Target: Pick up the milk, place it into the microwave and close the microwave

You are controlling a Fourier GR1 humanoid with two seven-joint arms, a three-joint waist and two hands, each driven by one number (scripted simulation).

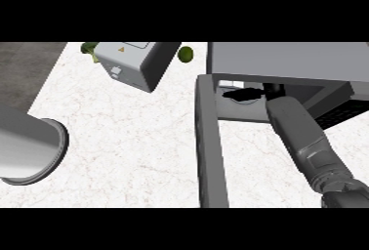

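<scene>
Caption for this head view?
Right hand reaching inside the open grey microwave, white milk carton beside it.

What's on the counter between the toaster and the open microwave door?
In the head view, just bare counter between toaster and door; a green item sits further back.

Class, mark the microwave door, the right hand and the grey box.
microwave door [210, 146], head view, on its long edge.
right hand [243, 93], head view, on the black fingers inside the microwave.
grey box [133, 63], head view, on its top face.
</scene>
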